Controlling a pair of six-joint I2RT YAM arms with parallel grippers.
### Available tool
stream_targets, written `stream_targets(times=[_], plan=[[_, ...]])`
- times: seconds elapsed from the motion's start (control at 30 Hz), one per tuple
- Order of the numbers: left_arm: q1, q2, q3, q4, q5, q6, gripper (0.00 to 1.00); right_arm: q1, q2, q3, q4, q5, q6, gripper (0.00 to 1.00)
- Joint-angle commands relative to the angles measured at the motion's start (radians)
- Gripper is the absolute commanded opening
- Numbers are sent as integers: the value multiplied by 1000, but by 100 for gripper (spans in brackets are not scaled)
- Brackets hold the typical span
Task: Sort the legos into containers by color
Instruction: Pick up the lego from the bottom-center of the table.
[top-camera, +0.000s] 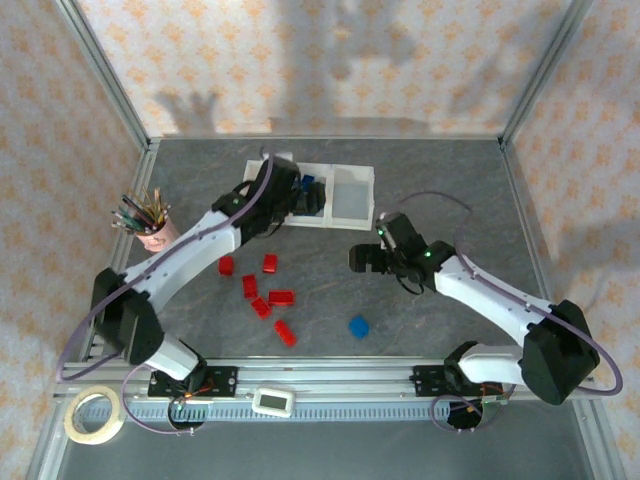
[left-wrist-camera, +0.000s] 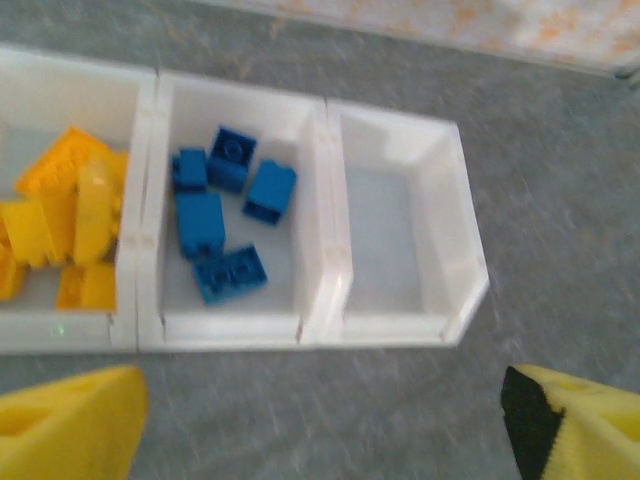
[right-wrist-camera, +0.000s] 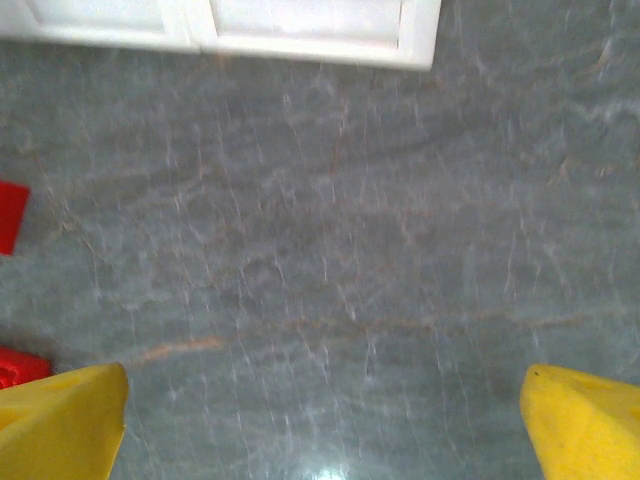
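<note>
Set near the middle of the far edge of the grey stone-patterned table (top-camera: 450, 180): three joined translucent white plastic bins (left-wrist-camera: 320, 215) forming one low tray. Filled with yellow-orange plastic bricks (left-wrist-camera: 60, 215) at one end, five blue plastic bricks (left-wrist-camera: 200, 222) in the middle, nothing in the other end bin.

Hovering by the tray's near wall, fingers spread and nothing between them: left gripper (left-wrist-camera: 320, 430). Likewise spread and empty, low over bare table right of centre: right gripper (right-wrist-camera: 320, 420).

Left to sort, by the look of it: six glossy red plastic bricks (top-camera: 281, 297) scattered left of centre, plus one stray blue brick (top-camera: 358, 326) nearer the near edge.

For a clean pick, choose an outlying red brick. Come straight down with jaws across its narrow sides, close squarely and lift clear of the neighbours. Release low inside the empty end bin. Mind the pink cup of pencils (top-camera: 152, 232) toward the left edge.
</note>
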Motion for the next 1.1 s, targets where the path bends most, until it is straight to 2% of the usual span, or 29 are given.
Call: stream_targets(times=[0.0, 0.17, 0.3, 0.47, 0.63, 0.87, 1.07], plan=[[-24, -89, -154, 62, 49, -29, 98, 46, -34, -44, -39, 40, 47, 100], [-64, -245, -371, 116, 102, -55, 99, 140, -46, -87, -41, 73, 100, 97], [-80, -343, -501, 160, 161, -101, 99, 254, -80, -108, -35, 134, 171, 93], [-98, -460, -618, 181, 165, -134, 99, 388, -80, -155, -49, 183, 283, 85], [-102, -511, -694, 229, 196, -170, 99, 565, -74, -194, -55, 230, 391, 79], [-104, -528, -734, 247, 194, -186, 99, 609, 22, -215, -50, 288, 447, 70], [-106, -537, -734, 261, 193, -194, 99, 609, 86, -182, -40, 340, 410, 60]])
